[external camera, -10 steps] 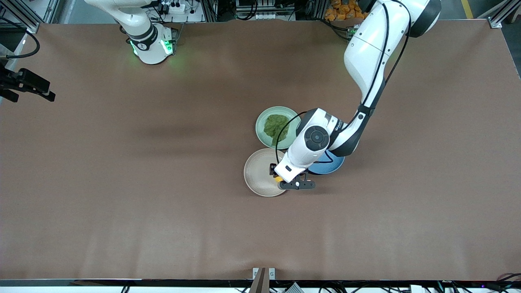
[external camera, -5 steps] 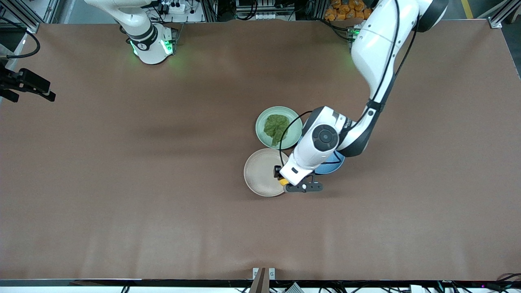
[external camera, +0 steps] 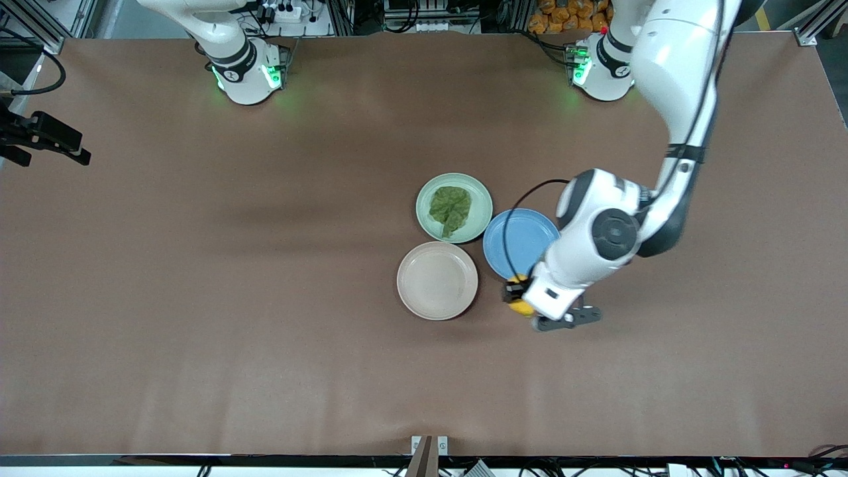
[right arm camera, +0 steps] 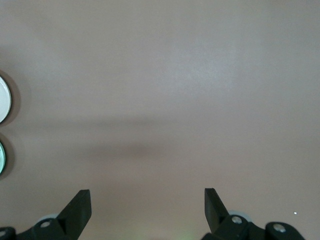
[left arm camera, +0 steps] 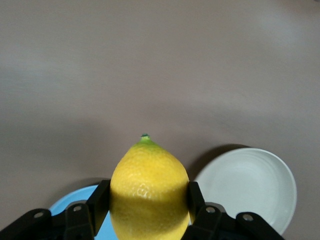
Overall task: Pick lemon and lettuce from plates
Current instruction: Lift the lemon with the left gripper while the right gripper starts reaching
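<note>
Front view: left gripper (external camera: 519,299) is up in the air w/ its jaws clamped on the lemon (external camera: 521,307), over the brown table (external camera: 199,298) at the front-camera edge of the blue plate (external camera: 521,242). Left wrist view shows the lemon (left arm camera: 149,192) as a glossy, dimpled yellow oval w/ a small green-tipped nub, pinched at both flanks by the black fingers (left arm camera: 98,204).

Beige plate (external camera: 437,280): round, shallow, smooth rim, bare, just beside the blue one toward the right arm's end. Mint green plate (external camera: 454,207) lies farther from the front camera than the beige one, close to both other plates; on it lies the lettuce (external camera: 450,207), a flat, crinkled dark green leaf.

Right gripper (right arm camera: 148,209): seen at the left edge of the front view and in the right wrist view, jaws spread wide, nothing btwn them, over matte table surface. Right arm waits.
</note>
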Robot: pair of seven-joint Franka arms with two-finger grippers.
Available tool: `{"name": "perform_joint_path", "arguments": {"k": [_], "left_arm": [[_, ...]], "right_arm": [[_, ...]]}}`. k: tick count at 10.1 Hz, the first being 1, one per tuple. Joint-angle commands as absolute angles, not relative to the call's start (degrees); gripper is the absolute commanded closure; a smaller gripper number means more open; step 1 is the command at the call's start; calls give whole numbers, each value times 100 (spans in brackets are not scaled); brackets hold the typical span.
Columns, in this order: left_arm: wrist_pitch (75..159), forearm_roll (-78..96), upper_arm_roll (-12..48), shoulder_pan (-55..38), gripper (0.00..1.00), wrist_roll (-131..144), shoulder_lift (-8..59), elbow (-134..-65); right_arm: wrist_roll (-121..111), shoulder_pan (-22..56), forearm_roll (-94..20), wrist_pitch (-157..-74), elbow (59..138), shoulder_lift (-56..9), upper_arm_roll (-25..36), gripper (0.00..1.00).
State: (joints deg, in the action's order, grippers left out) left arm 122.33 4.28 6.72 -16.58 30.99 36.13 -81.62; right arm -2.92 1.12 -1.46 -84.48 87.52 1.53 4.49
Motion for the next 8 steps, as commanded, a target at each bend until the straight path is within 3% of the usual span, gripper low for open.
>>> {"name": "perform_joint_path", "arguments": {"k": [1, 4, 8], "left_arm": [[11849, 369, 712, -1075, 100, 2586, 3358, -8340], [11725, 360, 712, -441, 100, 1743, 3191, -8560], [11733, 53, 712, -114, 100, 1195, 3146, -8973]], "right_arm": [[-290, 132, -184, -8429, 8798, 211, 422, 0], [33, 499, -211, -8280, 8789, 202, 396, 0], [1605, 1676, -220, -8314, 8789, 18, 396, 0]]}}
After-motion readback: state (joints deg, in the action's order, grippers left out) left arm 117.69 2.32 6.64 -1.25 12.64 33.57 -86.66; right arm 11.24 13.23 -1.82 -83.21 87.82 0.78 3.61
